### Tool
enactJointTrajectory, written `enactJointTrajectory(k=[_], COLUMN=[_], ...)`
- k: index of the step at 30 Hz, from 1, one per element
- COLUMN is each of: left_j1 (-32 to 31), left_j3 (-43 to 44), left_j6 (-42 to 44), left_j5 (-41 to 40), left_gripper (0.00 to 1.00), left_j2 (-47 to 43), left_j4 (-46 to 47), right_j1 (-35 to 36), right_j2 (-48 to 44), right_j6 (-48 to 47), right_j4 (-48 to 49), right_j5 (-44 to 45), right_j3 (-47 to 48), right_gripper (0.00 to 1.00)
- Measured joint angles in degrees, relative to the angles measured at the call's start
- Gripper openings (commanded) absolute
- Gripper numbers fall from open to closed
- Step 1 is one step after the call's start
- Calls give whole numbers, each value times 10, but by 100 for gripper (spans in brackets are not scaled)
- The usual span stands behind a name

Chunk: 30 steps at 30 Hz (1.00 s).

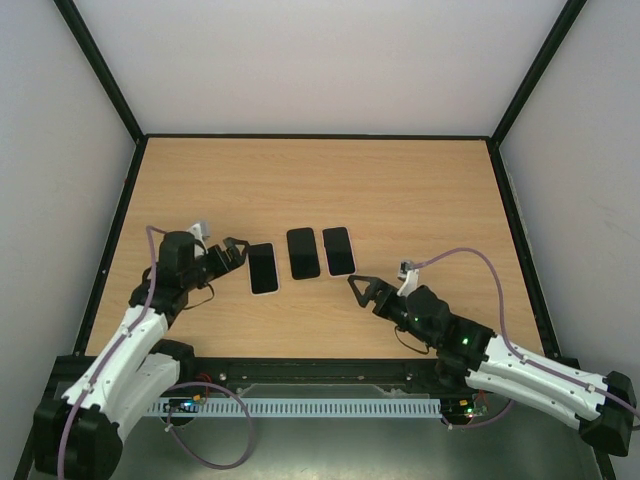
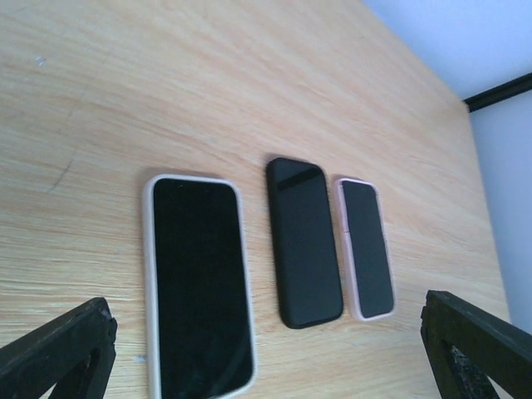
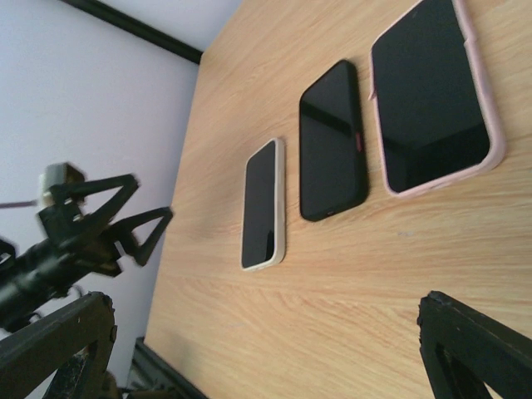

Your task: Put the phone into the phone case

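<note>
**Phone seated in white case, both grippers released**

The phone [image 2: 199, 287] lies flat and screen-up on the wooden table [image 1: 400, 190], about mid-depth and left of centre in the top view. The screen is dark, glossy and unlit. The white case [image 2: 148, 249] wraps it as a thin pale rim with rounded corners, showing along all the edges in view. The left wrist view crops the near end. The phone looks flush inside the rim, not tilted.

At its 3 o'clock, near but apart, lies a black phone [image 1: 303, 253], slightly angled, with a small red side button visible from the right wrist. At 3 o'clock of that, almost touching, is a pink-cased phone [image 1: 339, 251], also dark-screened. All three sit in a row with their long sides parallel.

The left gripper [image 1: 240, 252] is at 9 o'clock of the white case, just beside it. Its fingers are spread wide and grasp nothing. No contact with the case is visible.

The right gripper [image 1: 357, 290] is at 5 o'clock of the pink-cased phone, near but apart. Its jaws are also fully spread and empty.
</note>
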Motion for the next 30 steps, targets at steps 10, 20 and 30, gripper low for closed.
enactJointTrajectory(k=[10,20,30], left_j1=[-1,-37,-42], left_j3=[62,113,134], left_j6=[25,49,54], left_j5=[64,121,138], left_gripper=[99,99,99], left_j2=[-93,-118,-123], left_j4=[-82,-96,-95], right_j1=[0,0,0], right_j2=[10,31,12], right_j6=[-54,-97,-106], right_j4=[-115,-175,-181], right_j5=[84,138,153], right_j3=[140,249,262], right_gripper=[98,98,98])
